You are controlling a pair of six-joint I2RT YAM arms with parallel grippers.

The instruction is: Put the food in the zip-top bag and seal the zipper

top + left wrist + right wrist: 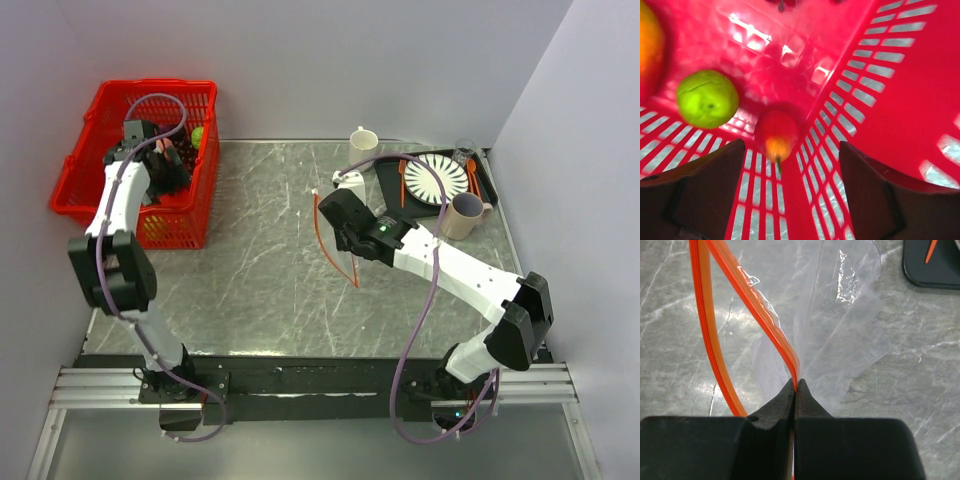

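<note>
My left gripper (790, 190) is open inside the red mesh basket (100, 160), just above a small red-orange fruit (776, 134) with a stem. A green fruit (707, 98) lies to its left and an orange one (647, 45) at the far left edge. My right gripper (796, 387) is shut on the zipper (762, 315), the red-orange strip of the clear zip-top bag (840, 330), and holds the mouth open above the table. In the top view the right gripper (340, 218) is mid-table with the zipper (322, 235) hanging from it.
A black tray (392, 178) at the back right holds a striped plate (438, 180) and orange cutlery (402, 182). A white mug (363, 140), a tan mug (462, 214) and a glass (463, 152) stand near it. Grey walls close in behind and to the right.
</note>
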